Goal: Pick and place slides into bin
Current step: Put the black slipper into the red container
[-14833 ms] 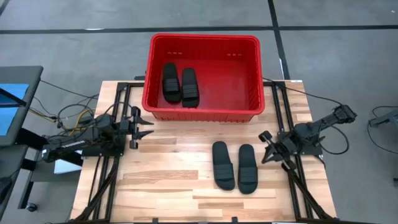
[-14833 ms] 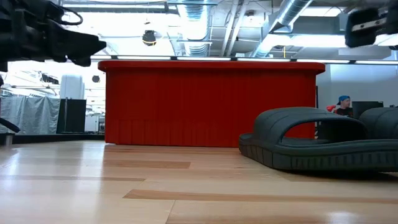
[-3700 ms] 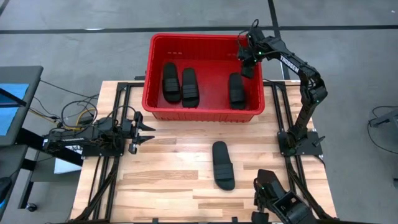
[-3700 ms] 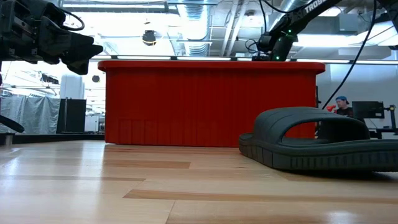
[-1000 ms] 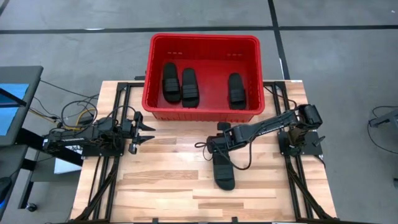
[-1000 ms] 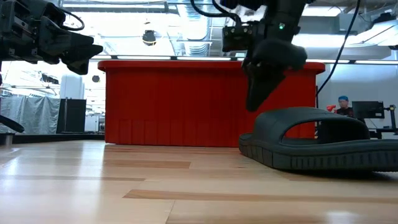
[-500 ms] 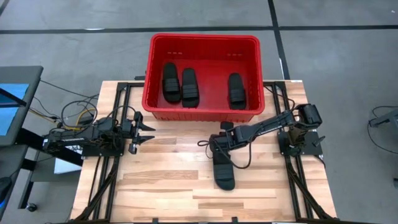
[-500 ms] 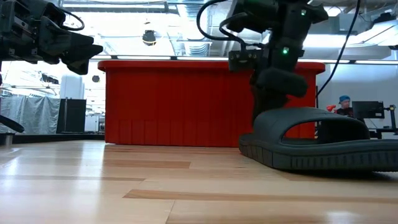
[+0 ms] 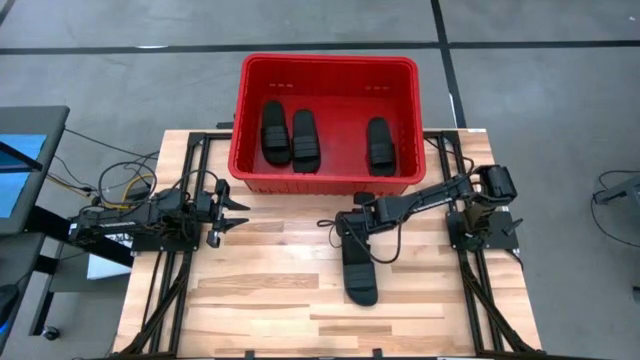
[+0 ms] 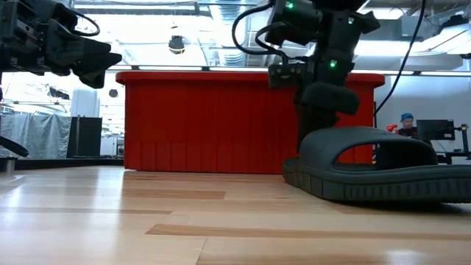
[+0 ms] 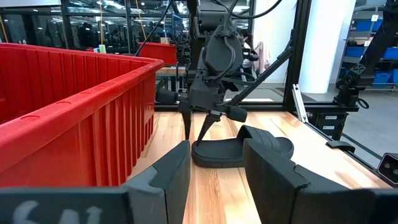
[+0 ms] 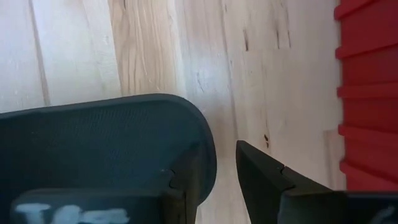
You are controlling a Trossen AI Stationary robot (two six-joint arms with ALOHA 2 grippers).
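One black slide [image 9: 360,272] lies flat on its sole on the wooden table, in front of the red bin [image 9: 330,58]. Three more slides [image 9: 275,130] [image 9: 305,140] [image 9: 378,145] lie on the bin's floor. My right gripper [image 9: 343,228] is open and points down at the far end of the slide on the table [image 11: 242,149], the end away from its strap. One finger [image 12: 186,177] is over the footbed and the other [image 12: 264,171] is beyond the rim, over the wood. My left gripper [image 9: 235,205] waits open at the table's left. My right gripper comes from above, with its fingers on either side of the slide's far-end rim [image 12: 202,146]. I cannot tell whether a finger touches the slide. The slide lies flat on the table.
The bin's near wall [image 9: 320,185] stands just beyond my right gripper. Black frame rails [image 9: 190,250] run along both table sides. Bare wood stretches between the slide and my left gripper. A person [image 10: 403,124] shows far behind the table.
My right gripper has come down and across from the table's right side to the slide's far end. The slide has stayed in place.
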